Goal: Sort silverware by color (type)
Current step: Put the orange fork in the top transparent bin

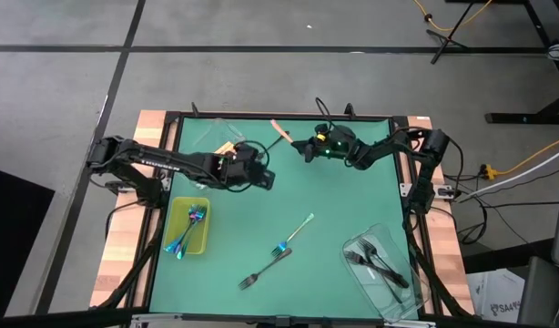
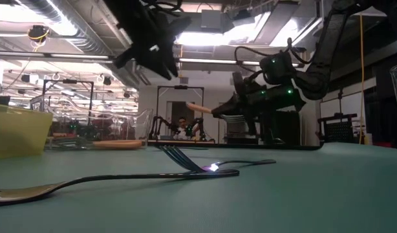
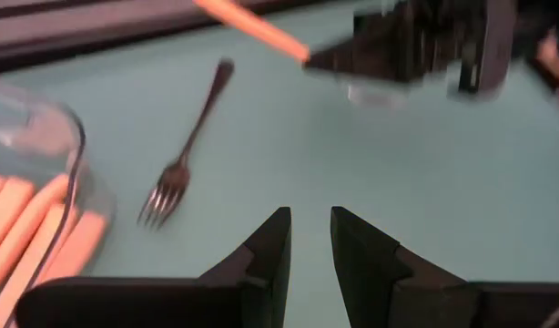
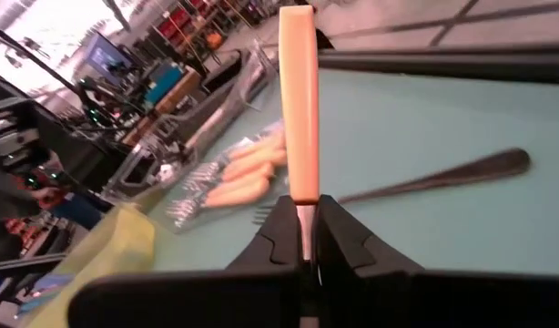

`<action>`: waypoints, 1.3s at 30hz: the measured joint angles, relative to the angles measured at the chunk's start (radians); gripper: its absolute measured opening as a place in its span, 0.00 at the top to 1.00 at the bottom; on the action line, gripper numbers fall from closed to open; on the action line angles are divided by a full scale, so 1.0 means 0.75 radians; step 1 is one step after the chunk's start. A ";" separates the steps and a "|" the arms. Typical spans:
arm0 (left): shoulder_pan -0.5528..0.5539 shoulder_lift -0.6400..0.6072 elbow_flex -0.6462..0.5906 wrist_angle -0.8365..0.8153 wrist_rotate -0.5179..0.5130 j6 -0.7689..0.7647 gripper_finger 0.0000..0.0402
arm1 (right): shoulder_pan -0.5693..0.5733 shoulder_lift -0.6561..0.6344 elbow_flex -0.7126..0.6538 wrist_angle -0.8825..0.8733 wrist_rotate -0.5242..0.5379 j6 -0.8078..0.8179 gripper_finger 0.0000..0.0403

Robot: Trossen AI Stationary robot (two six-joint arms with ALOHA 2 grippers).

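My right gripper hovers over the far middle of the table, shut on an orange-handled fork. My left gripper is just left of it, open with a narrow gap and holding nothing. A clear tub by the far edge holds several orange-handled forks. A dark fork lies flat on the mat beside that tub. One iridescent fork and a dark fork lie flat near the middle. The yellow-green tray holds iridescent forks. My right gripper pinches the fork between its two fingers at the metal neck, just below the orange handle. The handle sticks out past the fingertips, pointing toward the far left in the high view. The low view shows the fork lifted clear of the table.
A clear tub at the near right corner holds several dark forks. Raised rails border the green mat, with bare mat between the arms and the loose forks. The two grippers are close together.
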 joint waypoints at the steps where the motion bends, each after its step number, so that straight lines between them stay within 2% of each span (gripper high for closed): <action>1: 0.015 0.000 0.000 0.033 -0.013 0.000 0.81 | 0.008 0.000 0.000 0.016 0.003 0.002 0.99; 8: 0.121 -0.001 0.000 0.211 -0.012 0.001 0.81 | 0.075 -0.002 0.001 0.105 0.094 0.001 0.99; 19: 0.206 -0.001 0.000 0.234 -0.009 -0.066 0.81 | 0.264 -0.002 0.004 0.254 0.308 -0.049 0.99; 29: 0.210 -0.003 0.000 0.285 -0.012 -0.066 0.81 | 0.394 -0.002 0.124 0.198 0.377 -0.124 1.00; 39: 0.207 -0.004 0.000 0.281 -0.008 -0.066 0.81 | 0.415 -0.002 0.183 0.098 0.376 -0.208 1.00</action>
